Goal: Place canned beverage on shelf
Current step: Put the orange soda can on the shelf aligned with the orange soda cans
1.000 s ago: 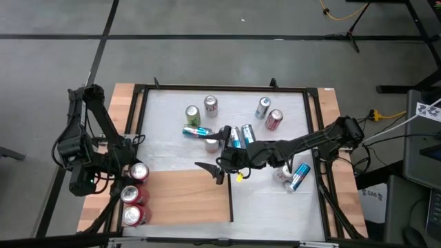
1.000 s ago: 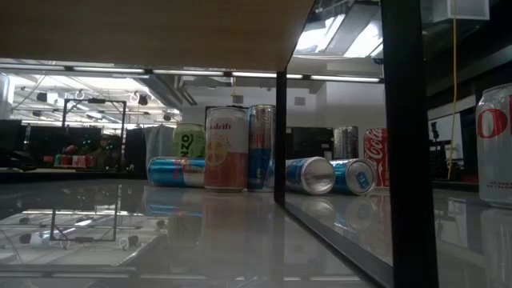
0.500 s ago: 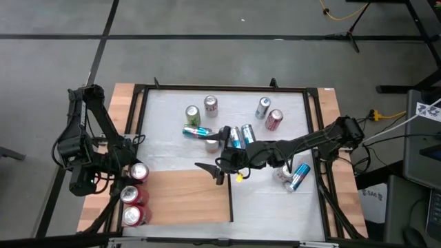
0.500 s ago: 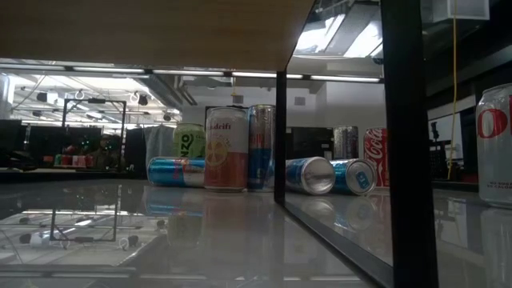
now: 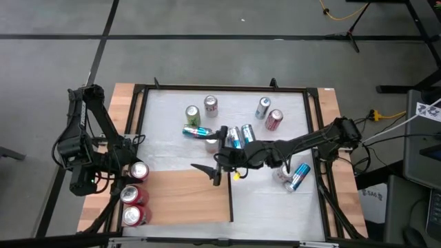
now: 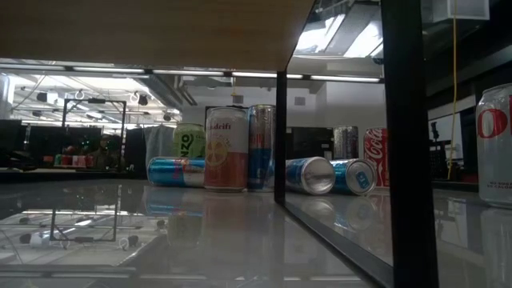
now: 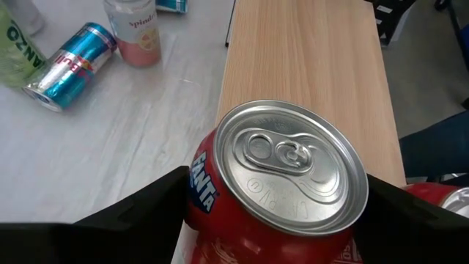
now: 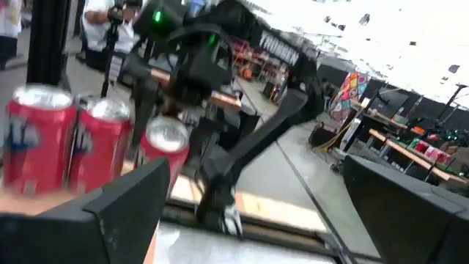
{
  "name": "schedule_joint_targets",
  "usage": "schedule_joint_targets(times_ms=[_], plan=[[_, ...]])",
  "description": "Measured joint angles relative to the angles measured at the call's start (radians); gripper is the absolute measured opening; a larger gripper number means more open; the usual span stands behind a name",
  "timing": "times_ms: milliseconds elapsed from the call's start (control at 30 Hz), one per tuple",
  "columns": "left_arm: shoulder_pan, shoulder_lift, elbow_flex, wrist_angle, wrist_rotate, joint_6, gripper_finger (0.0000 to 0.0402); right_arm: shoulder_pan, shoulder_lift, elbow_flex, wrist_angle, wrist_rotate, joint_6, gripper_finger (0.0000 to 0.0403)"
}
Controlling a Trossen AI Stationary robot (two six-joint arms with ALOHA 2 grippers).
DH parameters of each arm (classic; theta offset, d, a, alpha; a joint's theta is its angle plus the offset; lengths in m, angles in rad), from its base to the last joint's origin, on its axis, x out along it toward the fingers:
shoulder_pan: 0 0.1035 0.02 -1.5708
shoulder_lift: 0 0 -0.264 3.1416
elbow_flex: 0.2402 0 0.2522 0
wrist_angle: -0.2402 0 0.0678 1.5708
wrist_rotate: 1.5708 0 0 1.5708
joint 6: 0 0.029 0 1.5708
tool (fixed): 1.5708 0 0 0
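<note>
Between L tool (image 7: 275, 220) fingers: round red can (image 7: 282, 183).

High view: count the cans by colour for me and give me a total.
Red cans: 4
Blue and silver cans: 5
Green cans: 1
Pale or plain silver cans: 3
Total: 13

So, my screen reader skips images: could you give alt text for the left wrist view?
The left gripper holds an upright red soda can at the edge of the wooden shelf. A blue can lies on the white table beside it.
</note>
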Motion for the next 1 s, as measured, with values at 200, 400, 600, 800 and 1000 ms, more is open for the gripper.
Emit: schedule_joint_targets(times_ms=[200, 400, 600, 800, 1000], plan=[[0.0, 0.0, 0.0, 0.001, 0.0, -0.001, 0.0305, -0.022, 0.197, 0.342, -0.287, -0.02, -0.04, 0.0395], [0.0, 0.0, 0.0, -0.002, 0.001, 0.001, 0.0305, -0.08, 0.378, 0.583, -0.45, -0.043, 0.033, 0.0395], [0.0, 0.0, 0.0, -0.004, 0.001, 0.001, 0.0305, -0.107, 0.461, 0.643, -0.426, -0.125, 0.071, 0.0395], [0.0, 0.0, 0.0, -0.005, 0.006, 0.002, 0.0305, -0.111, 0.509, 0.644, -0.326, -0.146, 0.117, 0.0395], [0.0, -0.001, 0.0, -0.003, 0.018, 0.002, 0.0305, -0.111, 0.57, 0.644, -0.173, -0.186, 0.118, 0.0395]])
